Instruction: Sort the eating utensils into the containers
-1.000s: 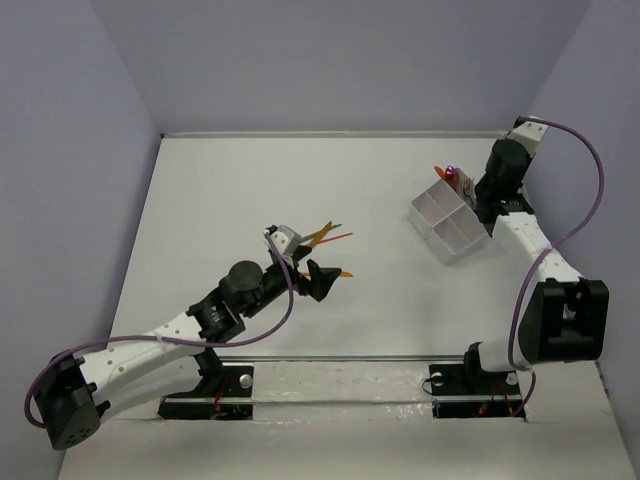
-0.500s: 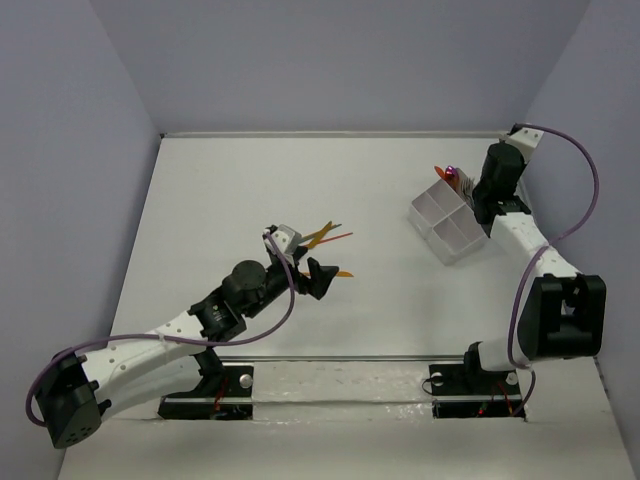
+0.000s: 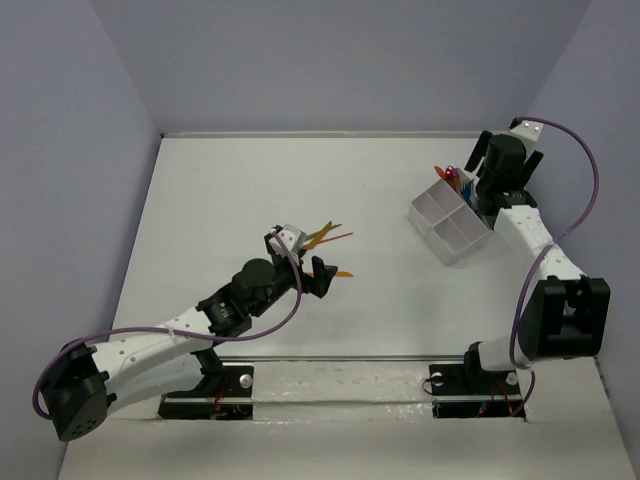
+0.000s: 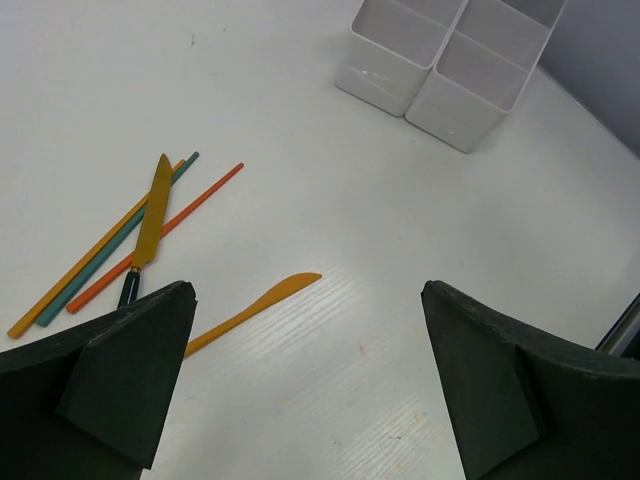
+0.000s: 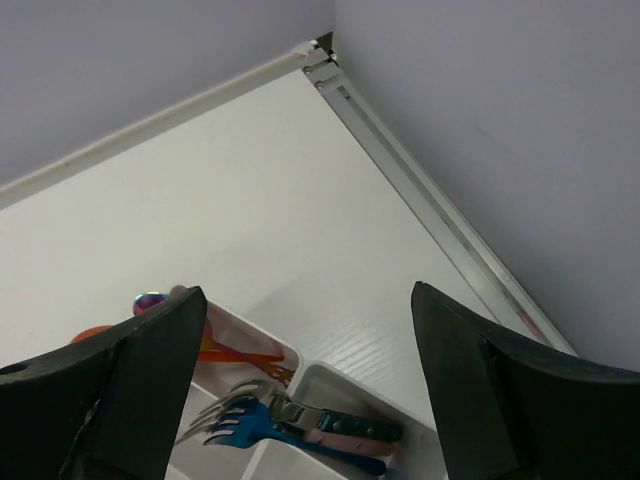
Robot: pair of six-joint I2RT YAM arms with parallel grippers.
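Observation:
The white divided container (image 3: pixel 447 222) stands at the right back, with its near compartments (image 4: pixel 450 60) showing bare. My right gripper (image 3: pixel 478 183) hangs open just above its far compartments, nothing between its fingers (image 5: pixel 307 290). Below it lie a blue fork (image 5: pixel 250 425) and a silver fork with a dark handle (image 5: pixel 330 415); an orange fork (image 5: pixel 245 355) sits in the neighbouring compartment. My left gripper (image 3: pixel 303 258) is open over mid-table (image 4: pixel 305 292). An orange knife (image 4: pixel 255 308) lies under it. A yellow knife (image 4: pixel 150 215), an orange stick (image 4: pixel 165 232) and a teal stick (image 4: pixel 115 245) lie bunched behind it.
The white table's back right corner rail (image 5: pixel 420 190) and the grey walls stand close behind the container. A shiny purple utensil end (image 5: pixel 150 300) pokes up at the container's far side. Both arm bases (image 3: pixel 340 380) sit at the near edge.
My right gripper has gone from shut to open over the container and come down a little. The left arm has shifted slightly, its gripper still open.

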